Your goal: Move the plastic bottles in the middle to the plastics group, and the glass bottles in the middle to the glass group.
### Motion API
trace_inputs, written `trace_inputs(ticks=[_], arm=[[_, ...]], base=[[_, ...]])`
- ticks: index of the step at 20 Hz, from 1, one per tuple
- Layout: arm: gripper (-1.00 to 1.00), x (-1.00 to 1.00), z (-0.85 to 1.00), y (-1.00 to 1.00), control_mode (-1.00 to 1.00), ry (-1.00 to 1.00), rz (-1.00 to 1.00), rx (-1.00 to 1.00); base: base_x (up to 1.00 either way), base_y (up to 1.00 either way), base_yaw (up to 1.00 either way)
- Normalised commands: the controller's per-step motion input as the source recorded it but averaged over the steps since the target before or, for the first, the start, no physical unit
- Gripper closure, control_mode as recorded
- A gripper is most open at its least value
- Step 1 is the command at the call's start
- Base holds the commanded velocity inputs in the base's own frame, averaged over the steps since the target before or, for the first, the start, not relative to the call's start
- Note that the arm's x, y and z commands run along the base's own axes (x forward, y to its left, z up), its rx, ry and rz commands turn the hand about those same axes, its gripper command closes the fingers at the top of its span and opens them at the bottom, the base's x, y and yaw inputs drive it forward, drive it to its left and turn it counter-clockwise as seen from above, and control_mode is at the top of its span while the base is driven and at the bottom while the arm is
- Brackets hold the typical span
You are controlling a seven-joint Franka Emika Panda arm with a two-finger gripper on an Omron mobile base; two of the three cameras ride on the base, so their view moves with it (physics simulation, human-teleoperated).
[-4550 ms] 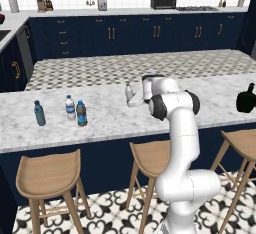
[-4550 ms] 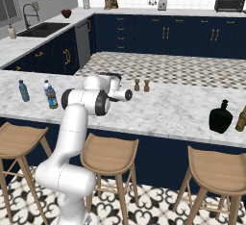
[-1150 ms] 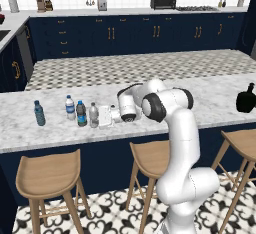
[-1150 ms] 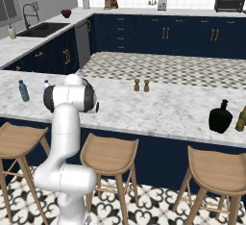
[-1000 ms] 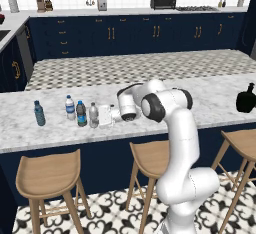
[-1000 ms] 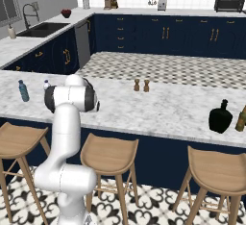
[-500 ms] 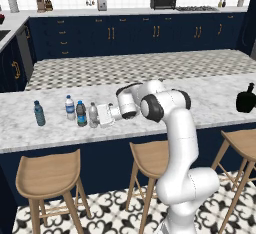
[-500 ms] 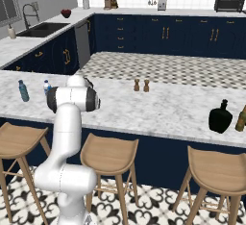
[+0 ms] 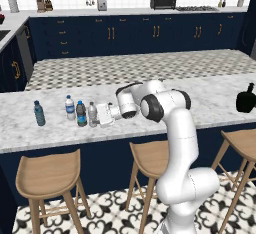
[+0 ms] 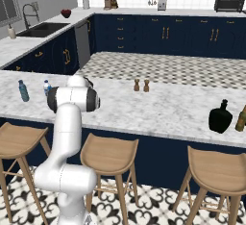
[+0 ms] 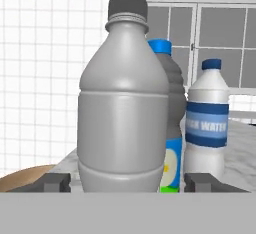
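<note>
The clear greyish bottle (image 9: pixel 92 114) stands upright on the marble counter (image 9: pixel 210 105), between my gripper's (image 9: pixel 96 117) spread fingers. In the hand view, bottle (image 11: pixel 125 113) fills the middle and both fingertips (image 11: pixel 55 182) stand off its sides; the gripper (image 11: pixel 127 183) is open. Close behind it are the dark bottle with the blue label (image 9: pixel 81 114) (image 11: pixel 172 128) and the clear blue-capped bottle (image 9: pixel 70 107) (image 11: pixel 206 123). The teal bottle (image 9: pixel 38 113) (image 10: pixel 21 90) stands further left. The squat black bottle (image 9: pixel 246 99) (image 10: pixel 220 117) sits at the counter's far right.
A tan bottle (image 10: pixel 241 118) stands right of the black one. Salt and pepper shakers (image 10: pixel 141 85) sit mid-counter at the far edge. Wooden stools (image 9: pixel 50 170) line the near side under the counter. My arm (image 10: pixel 72 99) hides some of the bottles in the right base view.
Since 4.5 s ago the gripper has swung left to the bottle row, and the greyish bottle now stands beside the dark one. Over the last second almost nothing has shifted.
</note>
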Motion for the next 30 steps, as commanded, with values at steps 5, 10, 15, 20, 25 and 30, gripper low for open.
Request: trace_inputs(ticks=[5,10,15,20,25,30], arm=[[-1.0,0.0,0.0,-0.01,-1.0,-0.01,0.0,0.0],[-1.0,-0.01,0.0,-0.33,-1.0,0.0,0.0,0.0],[-1.0,-0.1,0.08,-0.47,-1.0,0.0,0.0,0.0],[-1.0,-0.2,0.3,-0.55,-1.0,0.04,-0.06,-0.02],[-1.0,-0.32,0.51,-0.49,-1.0,0.15,-0.26,-0.05],[-1.0,-0.36,0.6,-0.42,-1.0,0.2,-0.35,-0.16]], base=[[0.0,0.0,0.0],[0.0,0.0,0.0],[0.0,0.0,0.0],[0.0,0.0,0.0],[0.0,0.0,0.0],[0.0,0.0,0.0]])
